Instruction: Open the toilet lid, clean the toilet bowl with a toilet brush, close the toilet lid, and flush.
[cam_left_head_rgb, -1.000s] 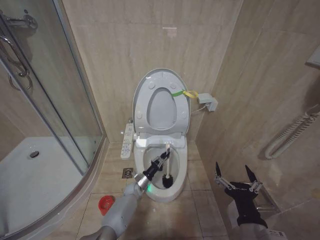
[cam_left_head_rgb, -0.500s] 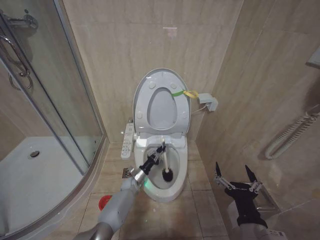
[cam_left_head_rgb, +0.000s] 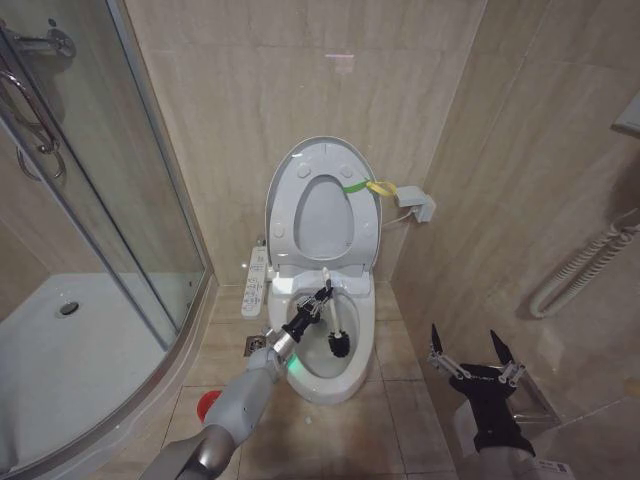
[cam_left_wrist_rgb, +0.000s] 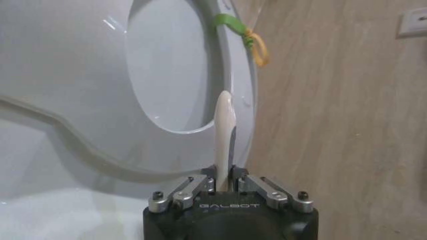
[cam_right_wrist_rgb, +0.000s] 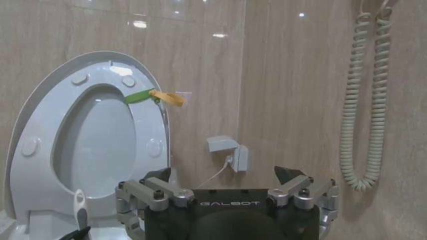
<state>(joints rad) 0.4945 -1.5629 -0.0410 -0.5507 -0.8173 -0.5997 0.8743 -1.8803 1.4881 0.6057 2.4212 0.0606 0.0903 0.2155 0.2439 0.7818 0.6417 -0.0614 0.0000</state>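
I am seeing the left gripper (cam_left_head_rgb: 318, 302) pinching its fingers tight on the thin white handle of the toilet brush (cam_left_head_rgb: 333, 326); in the left wrist view the handle (cam_left_wrist_rgb: 223, 135) is standing straight up out of the closed jaws. From the gripper, the dark bristle head is hanging toward about 5 o'clock, down inside the toilet bowl (cam_left_head_rgb: 345, 378); I think it is touching the inner wall, though I cannot be certain from the head camera. At 12 o'clock from the gripper the toilet lid (cam_left_head_rgb: 322, 205) is standing upright against the back wall with the seat ring folded against it, its yellow-green strap (cam_left_head_rgb: 368, 187) sticking out toward a small white wall box (cam_left_head_rgb: 415, 205). At 9 o'clock the long button panel (cam_left_head_rgb: 255, 284) is running beside the bowl, and at 7 o'clock the red holder cup (cam_left_head_rgb: 211, 407) is sitting on the beige floor tiles. A glass shower enclosure (cam_left_head_rgb: 90, 200) is filling the far 9 o'clock side. The right gripper (cam_left_head_rgb: 471, 352) is hovering at 4 o'clock, well apart from the toilet, its fingers spread wide and holding nothing, beside a coiled hose (cam_left_head_rgb: 580, 265) on the tiled wall.
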